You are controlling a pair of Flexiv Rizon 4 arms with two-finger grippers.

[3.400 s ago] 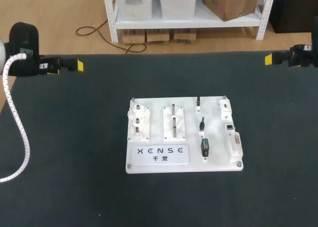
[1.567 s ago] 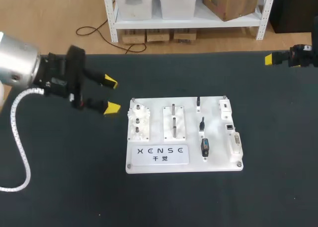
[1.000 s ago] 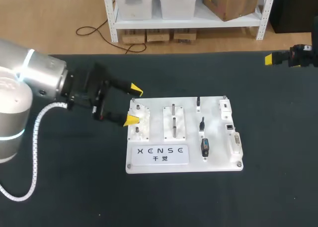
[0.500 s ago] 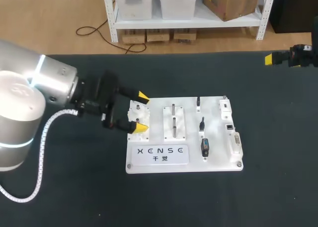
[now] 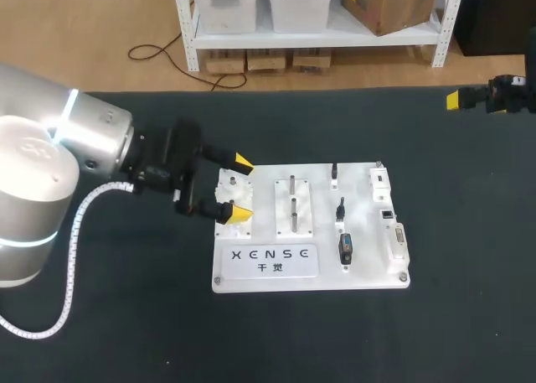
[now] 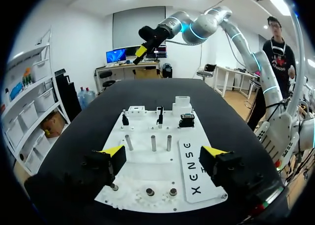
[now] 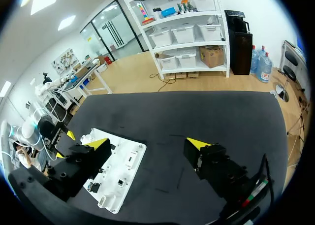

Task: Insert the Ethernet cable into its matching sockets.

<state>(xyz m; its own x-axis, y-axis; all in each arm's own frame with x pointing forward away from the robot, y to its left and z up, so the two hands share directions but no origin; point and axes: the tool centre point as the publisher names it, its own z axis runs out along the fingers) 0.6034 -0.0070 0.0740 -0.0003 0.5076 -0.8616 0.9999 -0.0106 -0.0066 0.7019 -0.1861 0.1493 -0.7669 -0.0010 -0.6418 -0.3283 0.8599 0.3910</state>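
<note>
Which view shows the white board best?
Head view: nearly the whole white board from above. Left wrist: close, near corners behind the left pincer. Right wrist: small, partly hidden.

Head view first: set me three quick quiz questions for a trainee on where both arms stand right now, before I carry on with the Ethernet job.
1. True or false: the left gripper has its fingers shut.
2. Relative to the white board, where is the right gripper? A) over its middle; B) apart from it, at the far right edge of the table; C) resting on its near edge.
3. Fill in: in the head view, the left gripper stands over the board's ___ end.
Key: 1 false, the fingers stand wide open with nothing held; 2 B; 3 left.
</note>
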